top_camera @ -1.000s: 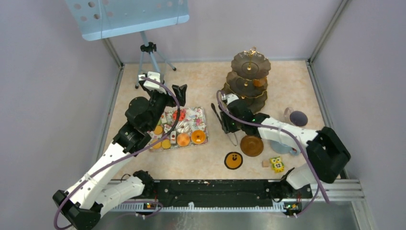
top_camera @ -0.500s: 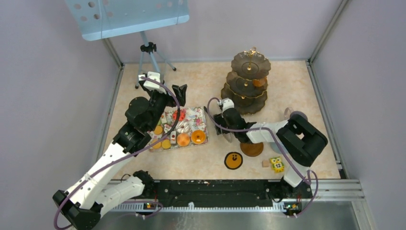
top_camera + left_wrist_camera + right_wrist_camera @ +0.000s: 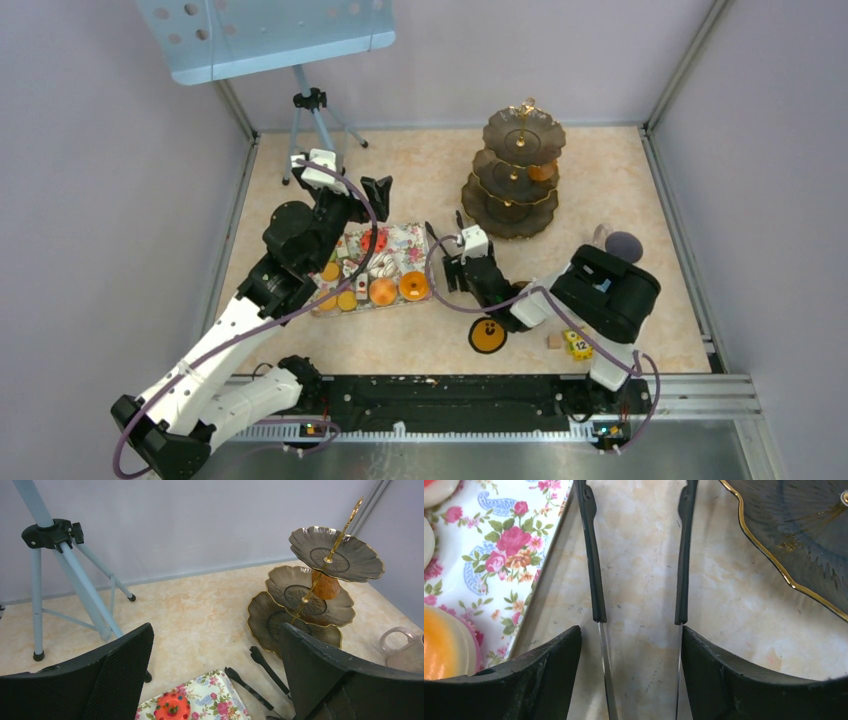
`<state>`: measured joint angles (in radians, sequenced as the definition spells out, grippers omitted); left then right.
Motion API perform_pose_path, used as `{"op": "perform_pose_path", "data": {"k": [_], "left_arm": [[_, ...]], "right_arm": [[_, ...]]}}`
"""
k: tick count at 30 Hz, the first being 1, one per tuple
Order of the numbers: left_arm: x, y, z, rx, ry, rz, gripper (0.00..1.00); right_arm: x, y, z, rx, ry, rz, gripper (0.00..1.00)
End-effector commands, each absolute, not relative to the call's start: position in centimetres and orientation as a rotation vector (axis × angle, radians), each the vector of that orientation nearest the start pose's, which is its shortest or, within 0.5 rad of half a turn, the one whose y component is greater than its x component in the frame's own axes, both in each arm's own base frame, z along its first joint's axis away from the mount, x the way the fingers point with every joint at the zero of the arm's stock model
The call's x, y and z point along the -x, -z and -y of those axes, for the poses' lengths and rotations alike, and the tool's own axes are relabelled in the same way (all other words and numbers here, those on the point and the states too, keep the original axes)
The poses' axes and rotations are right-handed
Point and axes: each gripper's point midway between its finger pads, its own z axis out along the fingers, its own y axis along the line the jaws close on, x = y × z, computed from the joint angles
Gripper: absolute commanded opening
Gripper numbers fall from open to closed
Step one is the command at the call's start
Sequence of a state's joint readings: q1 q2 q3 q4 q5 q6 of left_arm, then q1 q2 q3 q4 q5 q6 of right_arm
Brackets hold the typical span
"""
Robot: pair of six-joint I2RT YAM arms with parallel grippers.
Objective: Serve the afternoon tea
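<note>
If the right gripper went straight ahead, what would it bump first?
Probably only bare table: the tongs in the right gripper point into the gap between flowery tray and dark stand.

Tripod [image 3: 50, 535], floral tray [image 3: 415, 240], tongs [image 3: 594, 580], owl block [image 3: 579, 344], orange smiley disc [image 3: 487, 336]

On the marbled bench [image 3: 420, 160], left of centre: flower-printed rectangular tray [image 3: 405, 240], small toy pastries [image 3: 383, 291] on it. Behind and right of the tray: dark three-tier gold-trimmed stand [image 3: 515, 170]. Between the two: black-tipped metal tongs [image 3: 593, 555]. Right of the stand and nearer: grey mug [image 3: 622, 245]. Near right: small yellow owl block [image 3: 579, 344], round orange coaster [image 3: 487, 336] left of it.
</note>
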<state>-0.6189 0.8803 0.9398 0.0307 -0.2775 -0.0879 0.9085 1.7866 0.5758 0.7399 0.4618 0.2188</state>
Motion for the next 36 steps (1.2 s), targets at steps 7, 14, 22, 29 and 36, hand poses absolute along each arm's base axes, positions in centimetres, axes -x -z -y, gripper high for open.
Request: {"op": "perform_pose_path", "data": {"k": [7,14,22,29,36], "left_arm": [[-30.3,-38.1,16.5,-0.156,0.405,-1.451,0.99],[-30.3,-38.1,16.4,-0.152,0.401,-1.450,0.99],[-30.6,-37.6,16.6,-0.157,0.392,-1.463,0.99],[-30.7,-37.6,16.7,-0.157,0.395,-1.467,0.99],[-30.6,-37.7,16.7,-0.158,0.401,-1.464,0.99]], "right_arm": [[-27.6,4.7,-23.4,0.508,-0.004,-1.972,0.66],[-28.5,2.3,-24.3,0.471,-0.002,-1.960,0.52],[-27.9,-3.9,-25.3,0.402,-0.181,-2.042,0.42],[-24.1,-8.0,-26.9,0.483,-0.465,-2.190,0.39],[-19.7,-11.3,-27.4,0.700,-0.640,-2.204,0.41]]}}
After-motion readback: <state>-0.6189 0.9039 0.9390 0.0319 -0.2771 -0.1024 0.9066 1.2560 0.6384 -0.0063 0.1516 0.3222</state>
